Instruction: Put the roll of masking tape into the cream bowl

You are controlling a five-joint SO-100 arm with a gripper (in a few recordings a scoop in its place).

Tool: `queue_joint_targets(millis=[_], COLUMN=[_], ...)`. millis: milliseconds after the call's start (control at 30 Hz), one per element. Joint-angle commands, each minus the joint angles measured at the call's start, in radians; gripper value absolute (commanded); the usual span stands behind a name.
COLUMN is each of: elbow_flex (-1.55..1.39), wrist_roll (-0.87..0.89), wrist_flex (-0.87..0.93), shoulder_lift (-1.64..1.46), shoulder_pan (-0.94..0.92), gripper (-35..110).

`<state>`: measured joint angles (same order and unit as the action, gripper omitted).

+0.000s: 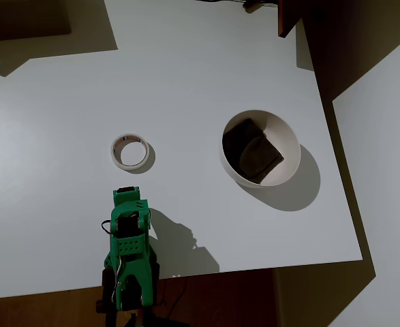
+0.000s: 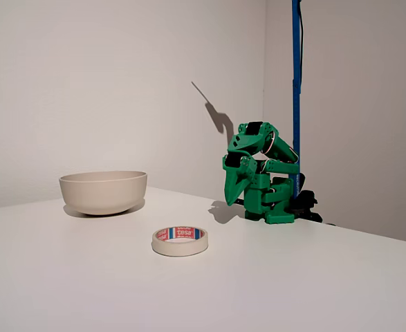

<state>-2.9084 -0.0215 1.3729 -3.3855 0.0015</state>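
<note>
Matt smooth cream bowl (image 2: 103, 191); papery tape roll (image 2: 180, 241); arm (image 2: 261, 173) probably plastic.

the table (image 1: 186, 68) is plain white with no pattern, and the arm (image 2: 261, 173) is bright green with black parts at its joints, its pincer (image 2: 232, 194) the same green. the roll of masking tape (image 2: 180, 241) is off-white on its outer band, with a white inner core printed in red and blue. the cream bowl (image 2: 103, 191) is a uniform cream-white inside and out, the lump (image 1: 252, 151) in it is dark brown, and a blue pole (image 2: 296, 83) stands behind the arm.
</note>
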Motion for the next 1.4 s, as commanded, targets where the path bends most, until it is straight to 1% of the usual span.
queue_joint_targets(millis=[0, 400, 633, 833, 900, 1033, 1367], elbow_flex=[-0.005, -0.005, -0.005, 0.048, 0.084, 0.244, 0.638], wrist_roll=[0.06, 0.061, 0.063, 0.066, 0.063, 0.075, 0.063], wrist_flex=[0.014, 0.014, 0.014, -0.051, -0.086, -0.13, -0.121], shoulder_lift=[-0.005, -0.005, -0.006, 0.017, 0.097, 0.371, 0.913], shoulder_pan=[0.069, 0.069, 0.032, -0.008, -0.009, -0.012, -0.021], gripper=[-8, -8, -8, -8, -8, -8, -8])
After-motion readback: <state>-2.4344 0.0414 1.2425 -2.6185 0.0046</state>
